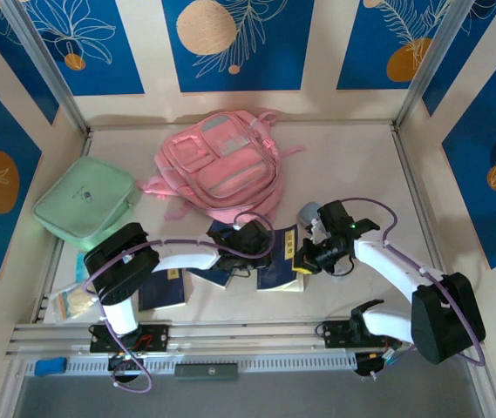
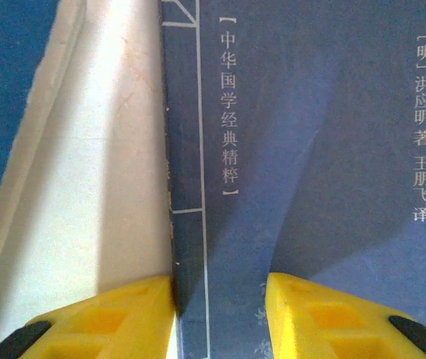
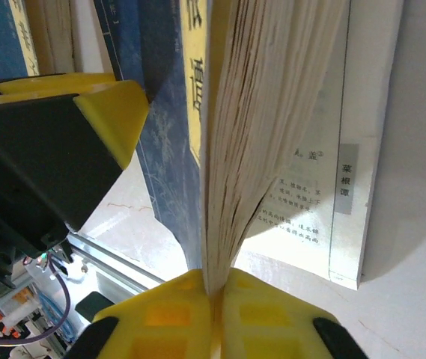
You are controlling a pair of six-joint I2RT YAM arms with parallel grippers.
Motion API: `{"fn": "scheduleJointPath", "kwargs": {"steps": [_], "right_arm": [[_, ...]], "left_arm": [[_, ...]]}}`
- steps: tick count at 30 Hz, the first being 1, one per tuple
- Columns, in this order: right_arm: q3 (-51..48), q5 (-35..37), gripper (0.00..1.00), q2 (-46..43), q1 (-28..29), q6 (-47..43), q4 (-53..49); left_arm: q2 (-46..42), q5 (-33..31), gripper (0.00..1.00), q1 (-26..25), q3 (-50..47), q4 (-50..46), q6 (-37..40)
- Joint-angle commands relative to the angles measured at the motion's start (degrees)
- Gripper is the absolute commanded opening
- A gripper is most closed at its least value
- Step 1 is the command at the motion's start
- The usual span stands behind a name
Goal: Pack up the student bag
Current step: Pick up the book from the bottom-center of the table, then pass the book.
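The student bag [image 1: 221, 165], pink with grey strips, lies flat at the back middle of the table. In front of it is a dark blue book [image 1: 275, 272] with Chinese print. My right gripper [image 1: 305, 259] is shut on a sheaf of that book's pages [image 3: 272, 112] at their edge, the right gripper [image 3: 214, 280] pinching them while the blue cover [image 3: 164, 112] hangs beside. My left gripper [image 1: 241, 252] hovers close over a blue book cover [image 2: 310, 164]. The left gripper [image 2: 220, 288] is open, one finger at the cover's edge, the other over the cover.
A flat mint-green zip case [image 1: 86, 205] lies at the left. Another blue book [image 1: 162, 292] and a clear packet [image 1: 73, 300] lie at the front left. A metal rail [image 1: 230, 335] runs along the near edge. Walls enclose the table.
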Motion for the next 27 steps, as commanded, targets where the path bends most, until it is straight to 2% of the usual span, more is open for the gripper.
{"fn": "scheduleJointPath", "kwargs": {"steps": [1,8,12,18,21,24,27], "right_arm": [[0.72,-3.15,0.04,-2.14,-0.23,1.31,-1.23],[3.90,-6.61,0.00,-8.14,-2.32,1.93,-2.97],[8.71,-9.23,0.00,-10.31,-2.85,1.94,-4.22],[17.24,-13.55,0.00,-11.69,-3.59,3.72,-3.63],[20.03,-16.32,0.00,-10.97,-3.61,4.75,-0.93],[22.38,-18.73,0.00,-10.06,-3.44,5.73,2.78],[24.36,-20.52,0.00,-9.35,-2.64,7.22,7.10]], "left_arm": [[-0.30,0.11,0.42,-0.43,1.36,-1.25,0.92],[-11.21,-2.05,0.52,1.09,1.57,-5.89,3.78],[-21.44,-0.53,0.60,4.88,-1.00,-7.40,6.40],[-33.12,10.50,0.75,16.15,-4.09,-6.36,9.71],[-36.62,17.49,0.82,21.43,-6.76,-0.13,9.15],[-37.06,23.93,0.90,24.25,-6.62,4.16,8.29],[-36.61,26.02,0.94,24.63,-6.35,8.48,5.76]]}}
